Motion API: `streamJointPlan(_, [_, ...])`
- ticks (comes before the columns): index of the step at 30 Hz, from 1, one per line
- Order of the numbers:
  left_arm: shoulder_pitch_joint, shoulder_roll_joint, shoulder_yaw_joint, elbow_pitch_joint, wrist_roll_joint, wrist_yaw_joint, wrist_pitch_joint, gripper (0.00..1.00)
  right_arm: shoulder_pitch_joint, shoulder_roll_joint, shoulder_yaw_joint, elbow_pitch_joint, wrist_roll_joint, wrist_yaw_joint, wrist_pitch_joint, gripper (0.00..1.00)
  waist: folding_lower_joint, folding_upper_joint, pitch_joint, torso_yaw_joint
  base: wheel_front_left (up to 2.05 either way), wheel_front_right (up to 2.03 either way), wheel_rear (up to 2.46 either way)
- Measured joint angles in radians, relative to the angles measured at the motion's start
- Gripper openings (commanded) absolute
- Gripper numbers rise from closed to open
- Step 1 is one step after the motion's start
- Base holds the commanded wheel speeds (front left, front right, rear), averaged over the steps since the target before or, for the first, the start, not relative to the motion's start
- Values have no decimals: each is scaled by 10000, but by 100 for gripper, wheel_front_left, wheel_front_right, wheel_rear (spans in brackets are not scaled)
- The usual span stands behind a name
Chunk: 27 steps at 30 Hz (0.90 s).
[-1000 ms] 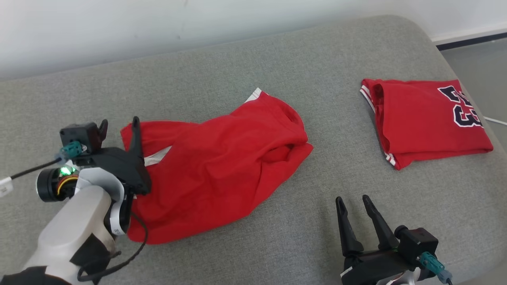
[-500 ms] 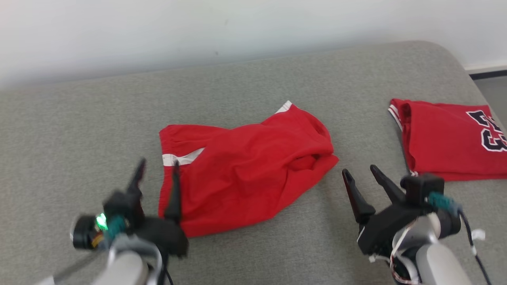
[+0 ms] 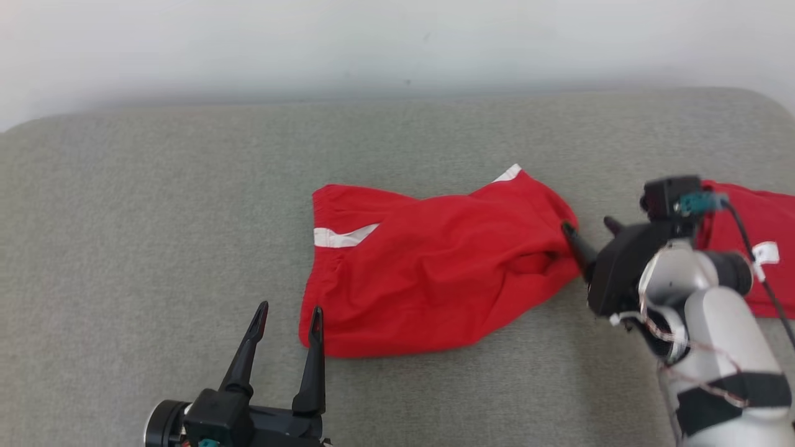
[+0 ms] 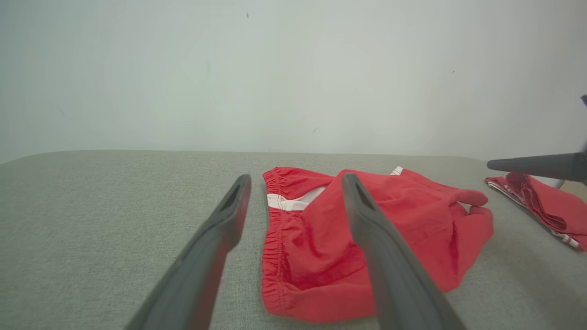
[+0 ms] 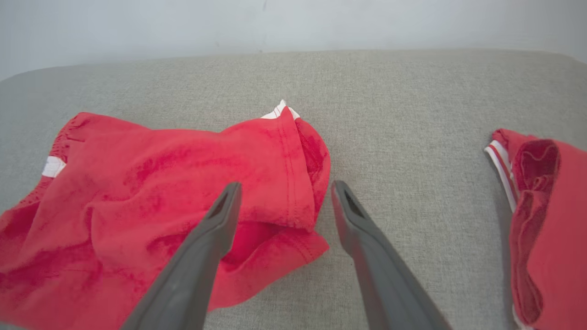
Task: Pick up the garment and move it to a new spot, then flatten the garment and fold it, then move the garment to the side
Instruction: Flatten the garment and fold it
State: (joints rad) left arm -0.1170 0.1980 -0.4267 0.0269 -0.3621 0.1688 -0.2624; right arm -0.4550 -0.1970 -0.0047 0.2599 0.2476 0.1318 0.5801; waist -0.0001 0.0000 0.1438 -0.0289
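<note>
- Red shorts (image 3: 435, 279) are lying crumpled in the middle of a grey cushion (image 3: 155, 217), with the waistband to the left and the leg openings to the right, not yet flattened.
- The left gripper (image 3: 290, 307) is hovering at the near-left corner of the shorts, just beside the waistband, with its fingers spread wide and holding nothing.
- The right gripper (image 3: 587, 225) is pointing in from the right at the leg hem, its fingers also parted and empty. Whether a tip is touching the cloth cannot be told.
- The right end is looking like the trouble spot. The cloth there is lying doubled over itself, so a pinch may catch only the top layer and leave the rest dragging in a bunch.
- One finger of the right gripper is sitting over the shorts and the other over bare cushion. A close from there may slide off the hem rather than bite it.
- If the two sides are lifted unevenly, the shorts are likely to twist instead of spreading.
- A folded red jersey (image 3: 761, 248) is resting at the far right, apart from the shorts. The right arm and its dangling cable are crossing above it, so a wide swing may snag it or drag it out of its fold.
- A pale wall (image 3: 372, 43) is closing off the far edge of the cushion.
</note>
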Motion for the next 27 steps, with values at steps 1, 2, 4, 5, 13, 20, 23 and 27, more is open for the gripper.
streamJointPlan(1, [12, -63, 86, 2, 94, -121, 2, 100, -221, -33, -17, 190, -48, 0, 58, 100, 0, 1, 39, 72, 0, 0, 0])
streamJointPlan(2, [17, -128, 165, -2, 182, -228, 0, 100, -452, -54, -73, 407, -63, 0, 111, 100, 0, 0, 96, 131, 0, 0, 0])
streamJointPlan(4, [12, -238, 332, -12, 364, -387, 0, 100, -894, -104, -140, 849, -198, 0, 238, 100, 0, 0, 247, 233, 0, 0, 0])
streamJointPlan(5, [6, -291, 389, -8, 504, -495, 0, 100, -1099, -123, -215, 1103, -290, 0, 284, 100, 1, 1, 333, 283, 0, 0, 0])
streamJointPlan(13, [-180, -715, 773, 90, 903, -1175, 2, 100, -2482, -171, -566, 2736, -633, 0, 247, 100, 2, 1, 1083, 707, 0, 0, 0])
streamJointPlan(20, [-279, -951, 1055, 196, 1246, -1540, 2, 100, -3093, -240, -510, 3789, -830, 0, -75, 100, 3, 1, 1590, 1060, 0, 0, 0])
streamJointPlan(23, [-316, -1022, 1195, 219, 1331, -1647, 2, 100, -3278, -242, -466, 4088, -834, 0, -226, 100, 3, 1, 1729, 1157, 0, 0, 0])
streamJointPlan(27, [-323, -1114, 1356, 276, 1417, -1756, 2, 100, -3413, -259, -194, 4282, -817, 0, -525, 82, 3, 1, 1811, 1156, 0, 0, 0])
